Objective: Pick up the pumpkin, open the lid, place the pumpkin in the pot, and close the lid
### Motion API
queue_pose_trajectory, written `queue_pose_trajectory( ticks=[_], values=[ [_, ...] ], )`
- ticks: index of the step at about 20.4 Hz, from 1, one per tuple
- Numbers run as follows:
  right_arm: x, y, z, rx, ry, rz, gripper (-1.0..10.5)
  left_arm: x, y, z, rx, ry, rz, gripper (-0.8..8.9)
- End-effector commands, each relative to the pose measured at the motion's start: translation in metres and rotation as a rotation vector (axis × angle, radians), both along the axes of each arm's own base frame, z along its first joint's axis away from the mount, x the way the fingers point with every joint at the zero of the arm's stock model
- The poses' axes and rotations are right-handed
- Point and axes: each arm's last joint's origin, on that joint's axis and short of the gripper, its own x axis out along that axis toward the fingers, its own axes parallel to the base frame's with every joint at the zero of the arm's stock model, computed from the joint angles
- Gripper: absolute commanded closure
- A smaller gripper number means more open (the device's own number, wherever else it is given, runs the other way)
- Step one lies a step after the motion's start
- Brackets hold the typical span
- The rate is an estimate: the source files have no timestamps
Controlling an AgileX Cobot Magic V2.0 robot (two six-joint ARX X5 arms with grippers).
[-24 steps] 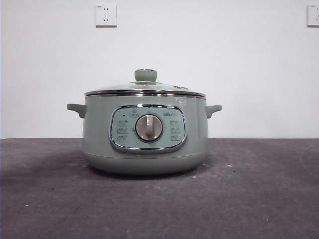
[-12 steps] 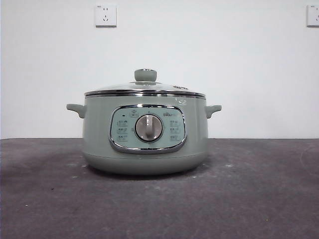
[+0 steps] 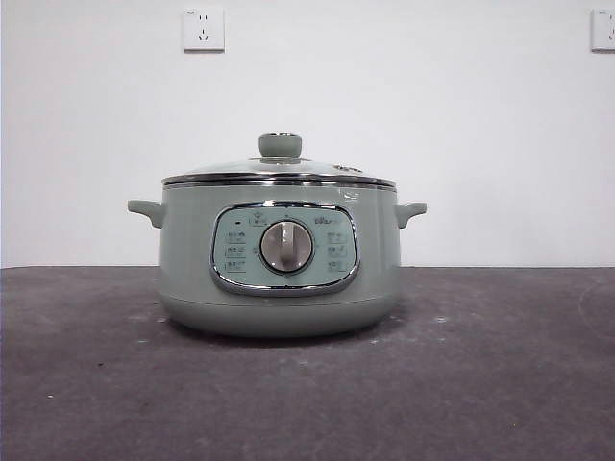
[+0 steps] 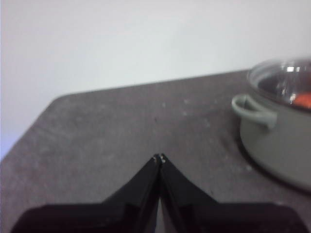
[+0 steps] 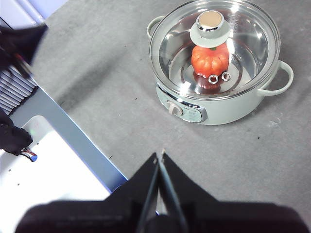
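Observation:
The sage-green pot (image 3: 279, 259) stands in the middle of the grey table with the glass lid (image 3: 280, 169) resting on its rim. Through the lid (image 5: 215, 43), the right wrist view shows the orange-red pumpkin (image 5: 210, 59) lying inside the pot (image 5: 228, 104). An orange patch of the pumpkin (image 4: 304, 100) also shows through the glass in the left wrist view, beside a pot handle (image 4: 252, 109). My left gripper (image 4: 159, 158) is shut and empty, off to one side of the pot. High above the table, my right gripper (image 5: 160, 157) is shut and holds nothing.
The grey table (image 3: 480, 384) runs to a white wall with two sockets (image 3: 204, 29). In the right wrist view a white and blue stand (image 5: 53, 160) and the table's edge lie beside the pot. The other arm's dark parts (image 5: 14, 48) show at that view's edge.

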Motion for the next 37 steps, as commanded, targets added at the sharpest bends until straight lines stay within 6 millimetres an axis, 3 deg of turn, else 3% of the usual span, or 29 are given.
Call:
queue_pose_trajectory(
  ticks=[1,8,30,33,37],
  values=[
    [0.0,0.0,-0.001,0.002,0.002,-0.004,9.5,0.0,0.001,-0.015,-0.012,0.006,0.012,8.16],
    [0.0,0.0,-0.001,0.002,0.002,-0.004,9.5,0.004,0.002,-0.06,-0.025,0.089,0.038,8.16],
    [0.0,0.0,-0.001,0.001,0.001,-0.006,9.5,0.004,0.002,-0.061,-0.032,0.089,0.037,8.17],
    [-0.003,-0.015,0.007,-0.005,-0.127,-0.045,9.5,0.004,0.002,-0.061,-0.032,0.089,0.037,8.17],
    [-0.024,-0.047,0.021,0.189,-0.361,-0.131,9.5,0.004,0.002,-0.061,-0.032,0.089,0.037,8.17]
  ],
)
